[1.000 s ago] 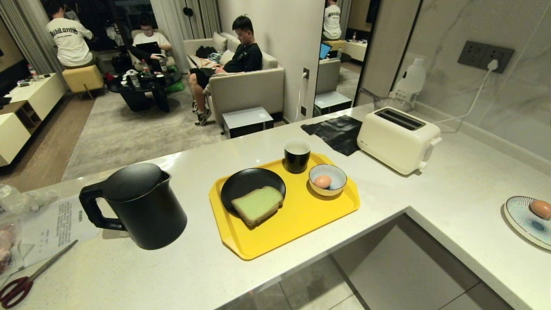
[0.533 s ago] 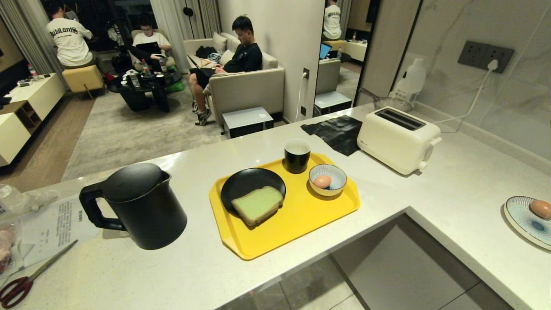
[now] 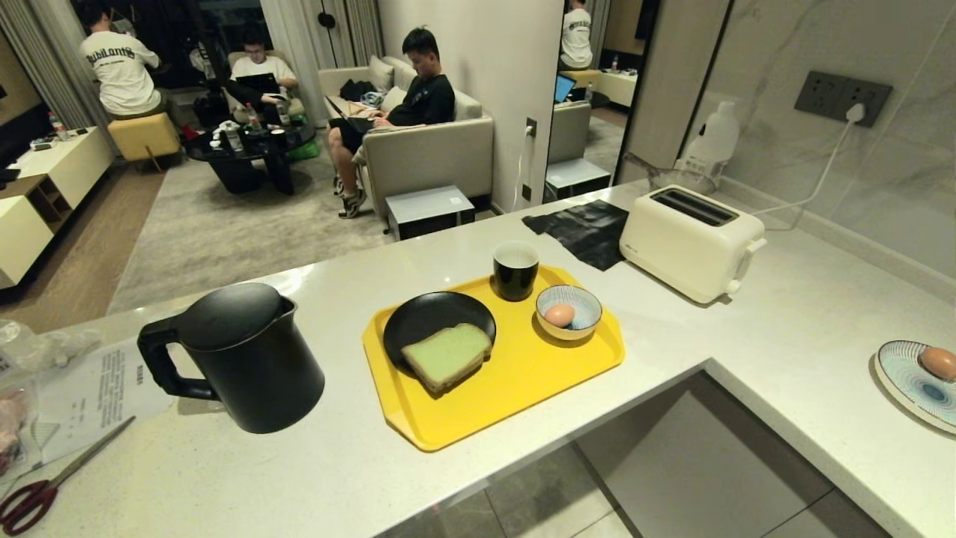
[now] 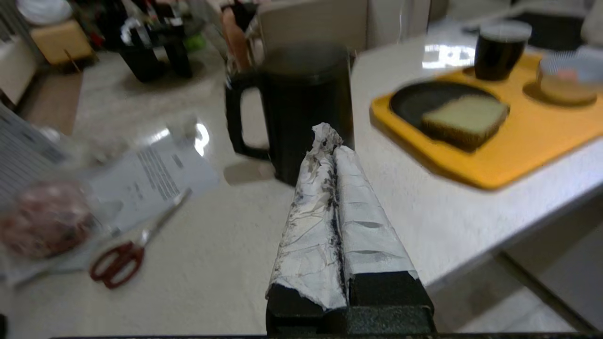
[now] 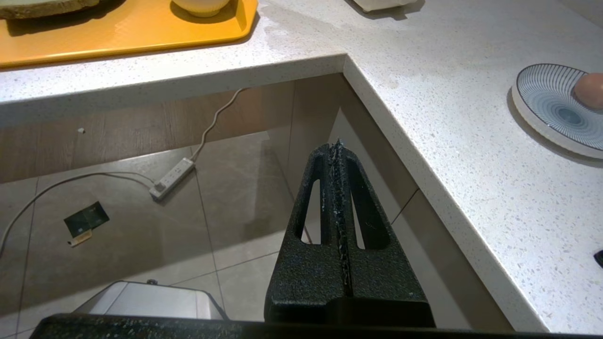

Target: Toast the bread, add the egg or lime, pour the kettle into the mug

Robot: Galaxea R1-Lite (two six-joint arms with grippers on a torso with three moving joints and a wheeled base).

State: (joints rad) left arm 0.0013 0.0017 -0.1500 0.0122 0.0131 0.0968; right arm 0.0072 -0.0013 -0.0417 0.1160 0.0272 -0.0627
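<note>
The green-faced bread (image 3: 447,356) lies half on a black plate (image 3: 426,314) on the yellow tray (image 3: 515,381). Behind it stands the black mug (image 3: 515,270), and an egg (image 3: 559,314) rests in a striped bowl (image 3: 579,326). The black kettle (image 3: 239,356) stands on the counter to the tray's left. A cream toaster (image 3: 691,240) sits to the tray's right, further back. My left gripper (image 4: 330,141), its fingers wrapped in white tape, is shut and empty, hovering short of the kettle (image 4: 301,99). Below the counter edge my right gripper (image 5: 337,146) hangs shut over the floor. Neither arm appears in the head view.
A second egg (image 3: 938,362) lies on a striped plate (image 3: 907,385) at the far right. Red-handled scissors (image 3: 37,489) and a paper sheet (image 3: 97,392) lie left of the kettle. A black cloth (image 3: 586,228) lies behind the tray. Three people sit in the room beyond the counter.
</note>
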